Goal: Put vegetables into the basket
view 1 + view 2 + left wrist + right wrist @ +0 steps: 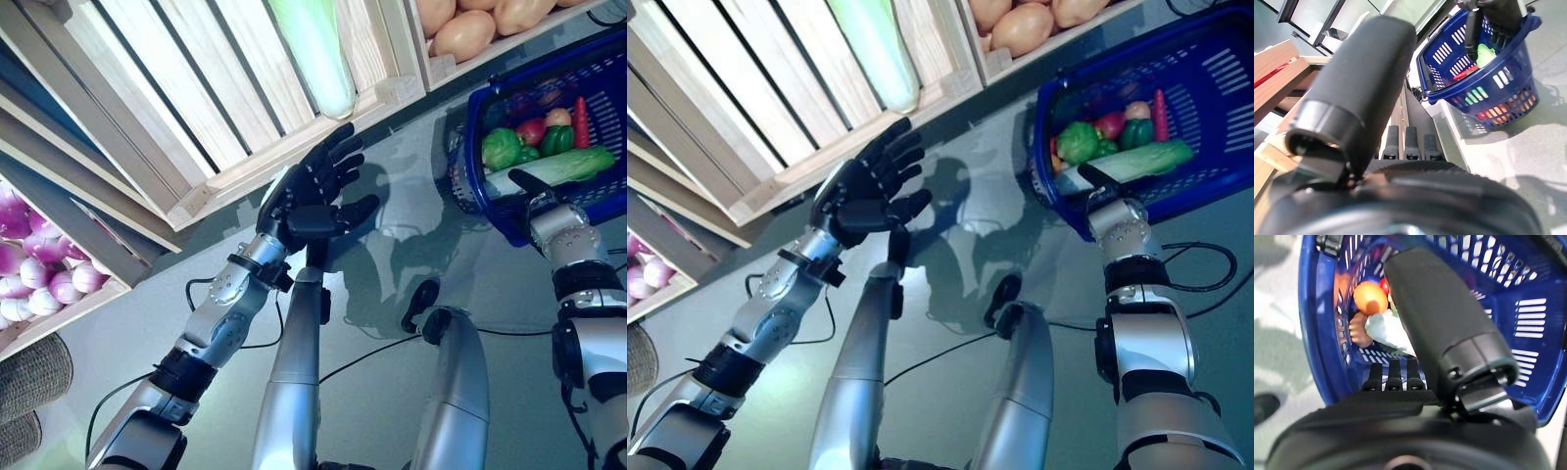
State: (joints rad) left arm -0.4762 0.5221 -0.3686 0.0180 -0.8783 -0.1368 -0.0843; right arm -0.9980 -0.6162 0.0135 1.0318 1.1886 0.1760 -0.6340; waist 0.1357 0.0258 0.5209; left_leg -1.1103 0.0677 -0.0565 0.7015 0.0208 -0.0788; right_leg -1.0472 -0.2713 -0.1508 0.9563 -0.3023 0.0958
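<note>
My left hand (309,191) is open and empty, fingers spread, raised in front of a slatted wooden crate (225,108) that holds a long pale green cabbage (318,49). The blue basket (473,117) stands at the right on the floor. In it lie a long pale green vegetable (558,166), green peppers (501,148), a red tomato (530,130) and a thin red one (582,119). My right hand (529,188) sits at the basket's near rim beside the long vegetable. In the right wrist view its thumb (1444,318) and fingers (1393,377) point straight into the basket (1542,308), holding nothing.
A crate of tan potatoes (470,29) stands behind the basket. Purple onions (39,264) fill a crate at the far left, with grey woven rolls (34,377) below it. The grey floor (392,255) lies between the crates and the basket.
</note>
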